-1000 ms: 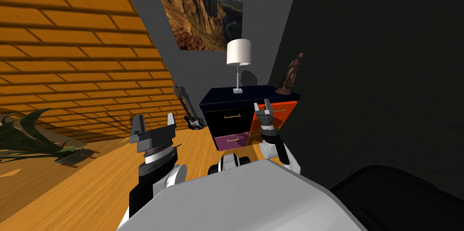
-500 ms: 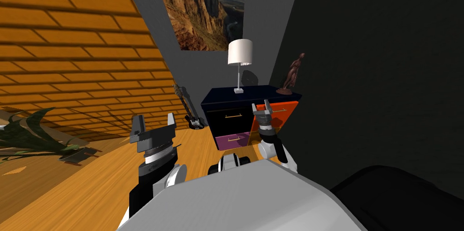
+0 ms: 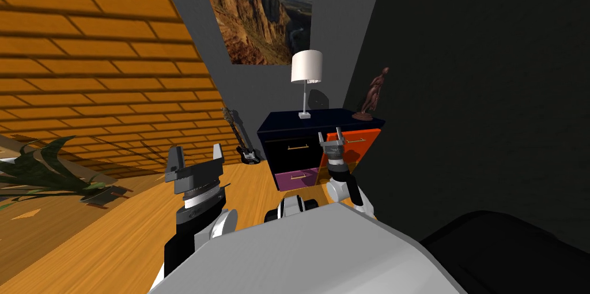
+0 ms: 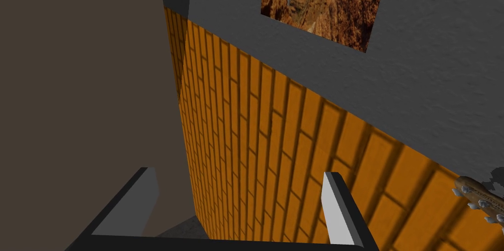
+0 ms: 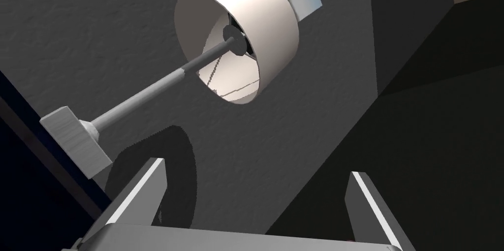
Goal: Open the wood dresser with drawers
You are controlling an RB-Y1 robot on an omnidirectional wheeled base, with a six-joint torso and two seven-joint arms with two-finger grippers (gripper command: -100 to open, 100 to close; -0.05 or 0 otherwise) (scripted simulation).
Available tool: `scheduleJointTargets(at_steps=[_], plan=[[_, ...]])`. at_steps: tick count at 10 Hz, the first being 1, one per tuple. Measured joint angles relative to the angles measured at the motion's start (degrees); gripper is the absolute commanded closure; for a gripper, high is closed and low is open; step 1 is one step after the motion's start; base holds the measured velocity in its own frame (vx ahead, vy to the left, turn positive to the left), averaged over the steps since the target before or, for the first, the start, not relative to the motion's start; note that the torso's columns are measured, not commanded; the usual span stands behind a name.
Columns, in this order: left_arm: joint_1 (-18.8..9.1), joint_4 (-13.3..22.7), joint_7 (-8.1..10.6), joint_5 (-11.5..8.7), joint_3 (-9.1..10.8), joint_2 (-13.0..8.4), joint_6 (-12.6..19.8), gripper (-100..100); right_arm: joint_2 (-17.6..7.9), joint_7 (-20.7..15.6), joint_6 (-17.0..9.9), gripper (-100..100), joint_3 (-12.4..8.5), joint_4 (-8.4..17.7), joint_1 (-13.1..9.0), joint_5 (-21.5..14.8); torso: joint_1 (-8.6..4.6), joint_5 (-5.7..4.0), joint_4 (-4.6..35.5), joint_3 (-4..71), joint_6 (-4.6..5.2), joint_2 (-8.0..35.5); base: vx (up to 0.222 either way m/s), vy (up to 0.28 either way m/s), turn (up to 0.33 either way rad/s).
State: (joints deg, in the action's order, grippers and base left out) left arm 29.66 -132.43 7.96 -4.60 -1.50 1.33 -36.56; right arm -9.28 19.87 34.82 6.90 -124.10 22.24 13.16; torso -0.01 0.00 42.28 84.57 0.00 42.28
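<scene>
My right gripper [image 3: 331, 135] is open, its two fingers spread with nothing between them. In the head view it is raised in front of the dresser [image 3: 311, 120], over the orange drawer front [image 3: 360, 138] on the right side. I cannot tell whether the fingertips touch that front. My right wrist view looks between the same two parted fingers of the gripper [image 5: 258, 191] at a grey wall, with the dark blue edge of the dresser top [image 5: 29, 164] off to one side.

The dresser is against the grey wall ahead of me, beside a dark wall on its right. I count three drawer fronts that show plainly: one black [image 3: 291, 155], one purple [image 3: 295, 178] below it and the orange one. Each has one thin pale bar handle, so three handles.

Two things are on the dresser top: one lamp [image 3: 306, 68] with a white shade, and one dark brown figurine [image 3: 373, 94] at the right corner.

One guitar [image 3: 239, 140] leans just left of the dresser, and one leafy plant [image 3: 40, 166] lies well apart at far left.

My left gripper [image 3: 196, 161] is held up nearer me over the wooden floor, its two fingers also apart and empty
</scene>
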Motion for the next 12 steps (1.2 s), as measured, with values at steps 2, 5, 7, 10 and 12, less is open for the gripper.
scheduleJointTargets(at_steps=[2,5,7,10,12], plan=[[0.0,0.0,0.00,0.0,0.00,0.0,0.0,0,-0.2,2.9,0.2,-100,0.9,0.6,-0.5,1.9,0.00,0.00,0.0,0.0,0.00,0.0,-0.004,0.018,0.015],[0.0,0.0,0.00,0.0,0.00,0.0,0.0,0,-0.5,7.5,0.9,-100,2.3,2.0,-1.2,5.3,0.02,0.00,0.0,0.0,-0.01,0.0,-0.004,0.019,0.012],[0.0,0.0,0.00,0.0,0.00,0.0,0.0,0,-0.7,10.6,1.2,-100,3.2,2.9,-1.9,7.4,0.01,0.00,0.0,0.0,-0.01,0.0,-0.006,0.020,0.015],[0.0,0.0,0.00,0.0,0.00,0.0,0.0,0,-1.0,15.5,1.6,-100,4.4,4.1,-2.7,10.4,0.00,0.00,0.0,0.0,0.00,0.0,-0.005,0.019,0.017],[0.0,0.0,0.00,0.0,0.00,0.0,0.0,0,-1.1,18.7,1.9,-100,5.4,4.8,-3.1,12.6,0.01,0.00,0.0,0.0,0.00,0.0,-0.002,0.015,0.004]])
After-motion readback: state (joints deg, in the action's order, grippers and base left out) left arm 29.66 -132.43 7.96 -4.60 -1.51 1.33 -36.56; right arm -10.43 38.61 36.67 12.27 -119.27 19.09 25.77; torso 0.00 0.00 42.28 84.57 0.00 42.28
